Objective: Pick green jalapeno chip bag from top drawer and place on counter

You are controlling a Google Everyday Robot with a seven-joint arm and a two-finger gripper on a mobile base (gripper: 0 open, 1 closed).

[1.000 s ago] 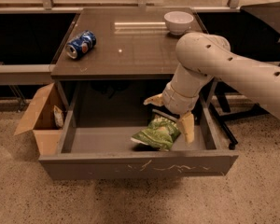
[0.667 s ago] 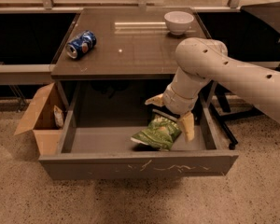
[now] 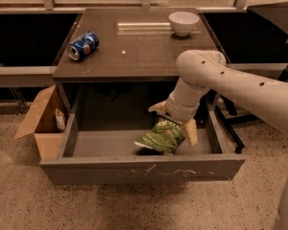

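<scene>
Tan fingers [image 3: 189,131] of the gripper [image 3: 173,124] stand apart, straddling the top of the crinkled light-green foil chip bag [image 3: 159,139], which lies right of centre in the open grey metal top drawer [image 3: 139,170]. The bag is likely light, soft and slippery, so pinch it gently across that crumpled end.

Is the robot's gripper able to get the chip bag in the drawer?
Probably yes. The drawer is pulled wide open, nothing lies over the chip bag, and the gripper is down inside the drawer, right at the bag's upper end.
</scene>
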